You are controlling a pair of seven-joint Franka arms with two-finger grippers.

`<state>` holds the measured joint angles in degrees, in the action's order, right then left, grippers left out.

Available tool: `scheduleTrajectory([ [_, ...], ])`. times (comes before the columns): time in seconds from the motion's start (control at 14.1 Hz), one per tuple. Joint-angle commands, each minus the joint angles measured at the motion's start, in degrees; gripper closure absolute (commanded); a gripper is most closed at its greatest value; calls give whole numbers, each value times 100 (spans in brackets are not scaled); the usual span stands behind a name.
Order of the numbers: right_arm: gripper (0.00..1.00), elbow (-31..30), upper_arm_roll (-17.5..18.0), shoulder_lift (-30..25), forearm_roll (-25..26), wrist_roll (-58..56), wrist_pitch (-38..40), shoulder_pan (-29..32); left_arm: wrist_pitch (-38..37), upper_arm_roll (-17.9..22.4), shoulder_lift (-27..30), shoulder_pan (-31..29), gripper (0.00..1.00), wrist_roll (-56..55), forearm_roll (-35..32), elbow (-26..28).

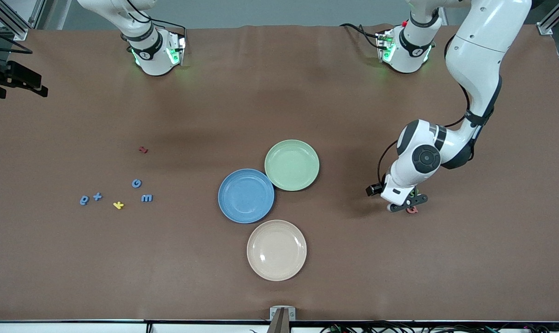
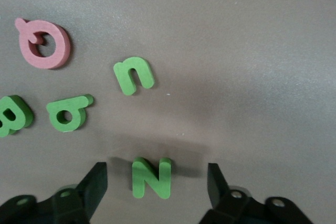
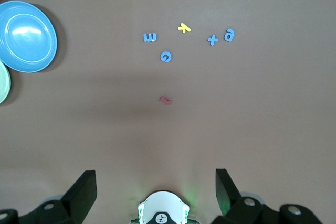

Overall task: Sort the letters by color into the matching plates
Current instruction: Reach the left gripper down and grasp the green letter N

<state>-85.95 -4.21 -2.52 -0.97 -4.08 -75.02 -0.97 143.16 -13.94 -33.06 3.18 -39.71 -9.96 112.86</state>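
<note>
1. A chunky matte green letter N (image 2: 151, 178) lies flat on the brown table (image 1: 445, 259), toward the left arm's end.
2. The left gripper (image 2: 156, 184) hangs low, fingers (image 2: 94, 184) apart either side of it, not touching.
3. Three more green letters (image 2: 134, 75) and a pink one (image 2: 44, 43) lie beside it.
4. The smooth round blue plate (image 1: 246, 195), green plate (image 1: 291, 164) and cream plate (image 1: 276, 249) cluster mid-table.
5. The right gripper (image 3: 156, 188) waits high, fingers apart.

You're in robotics lab: brown-covered table (image 1: 279, 92), aluminium frame posts (image 1: 15, 18) at corners, cable bundles (image 1: 399, 327) along near edge.
</note>
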Motion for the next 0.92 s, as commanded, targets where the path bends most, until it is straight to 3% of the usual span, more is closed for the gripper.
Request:
scheduleTrajectory([
  [0.0,0,-89,52,-82,-61,39,13,71,116,-12,-78,7,27,-151,-129,-18],
  [0.5,0,-194,87,-91,-70,22,-83,211,116,-12,-87,7,48,-151,-129,8],
  [0.85,0,-168,78,-91,-61,13,-136,194,90,-12,-52,-2,74,-151,-129,-1],
])
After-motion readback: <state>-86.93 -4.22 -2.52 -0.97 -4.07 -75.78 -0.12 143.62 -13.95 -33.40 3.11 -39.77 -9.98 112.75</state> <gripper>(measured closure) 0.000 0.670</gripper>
